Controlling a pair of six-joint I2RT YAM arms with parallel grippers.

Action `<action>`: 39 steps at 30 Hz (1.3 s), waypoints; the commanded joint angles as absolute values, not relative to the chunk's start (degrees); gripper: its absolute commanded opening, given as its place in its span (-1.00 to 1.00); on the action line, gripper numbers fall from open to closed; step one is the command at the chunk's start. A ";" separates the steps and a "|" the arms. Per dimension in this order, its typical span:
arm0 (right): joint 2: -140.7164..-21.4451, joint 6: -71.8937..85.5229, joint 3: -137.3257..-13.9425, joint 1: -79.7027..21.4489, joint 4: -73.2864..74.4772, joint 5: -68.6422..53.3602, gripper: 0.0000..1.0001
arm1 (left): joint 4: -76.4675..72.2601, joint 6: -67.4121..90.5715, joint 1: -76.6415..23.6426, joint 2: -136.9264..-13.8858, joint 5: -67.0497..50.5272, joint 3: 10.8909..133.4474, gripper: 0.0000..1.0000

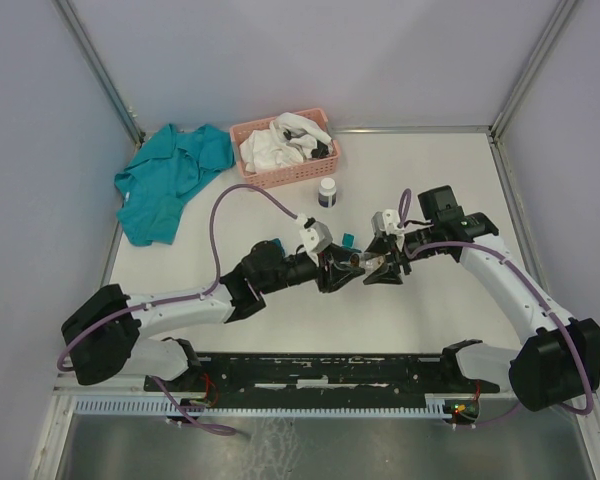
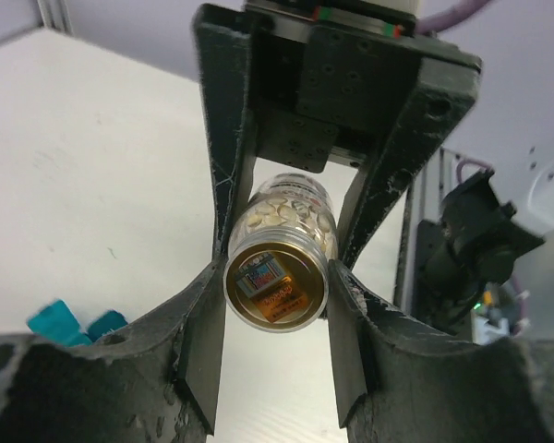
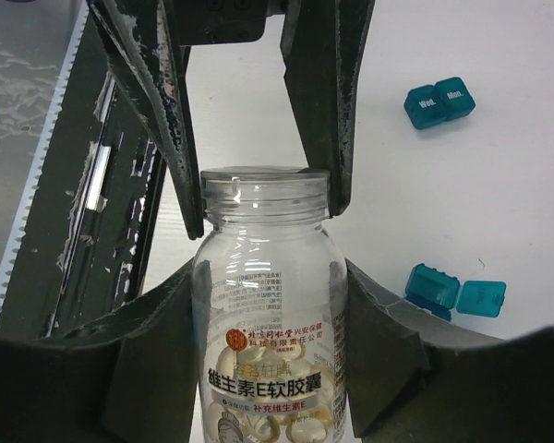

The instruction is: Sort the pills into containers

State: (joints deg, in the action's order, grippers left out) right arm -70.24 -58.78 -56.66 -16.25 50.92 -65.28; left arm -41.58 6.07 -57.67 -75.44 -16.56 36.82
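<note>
A clear pill bottle (image 3: 270,314) (image 1: 364,263) hangs level between my two arms above the table's middle. Pale yellow pills (image 3: 268,420) fill its lower part. My right gripper (image 3: 272,277) (image 1: 378,266) is shut on the bottle's body. My left gripper (image 2: 275,281) (image 1: 348,264) clamps the gold-labelled end (image 2: 275,286), with its fingers (image 3: 319,111) touching both sides of it. Two teal containers lie on the table: a joined pair (image 3: 439,103) and one with its lid swung open (image 3: 454,293). From above, one container (image 1: 347,239) shows behind the grippers.
A white bottle with a dark base (image 1: 327,192) stands behind the grippers. A pink lattice basket (image 1: 285,148) with white cloth sits at the back, and a teal cloth (image 1: 170,180) lies at the back left. Metal frame posts (image 1: 100,70) bound the table.
</note>
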 commanded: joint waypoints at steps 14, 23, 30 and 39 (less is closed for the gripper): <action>-70.10 -51.42 -57.32 -16.08 41.60 -63.01 -0.99 | -18.58 48.25 -59.46 -71.51 0.85 48.85 -0.66; -70.09 -51.33 -57.35 -16.08 41.67 -63.13 -0.99 | -18.36 48.16 -59.45 -72.51 0.43 48.91 -0.52; -69.98 -51.42 -57.39 -16.08 41.73 -63.20 -0.99 | -18.40 48.58 -59.45 -72.66 0.52 48.70 -0.02; -69.97 -51.59 -57.50 -16.11 41.95 -63.31 -0.99 | -17.85 48.90 -59.48 -71.61 0.94 47.45 0.58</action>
State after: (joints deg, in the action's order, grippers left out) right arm -70.24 -51.66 -56.66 -16.25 43.64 -62.67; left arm -16.88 47.03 -59.11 -73.71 1.10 46.35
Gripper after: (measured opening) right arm 0.606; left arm 0.748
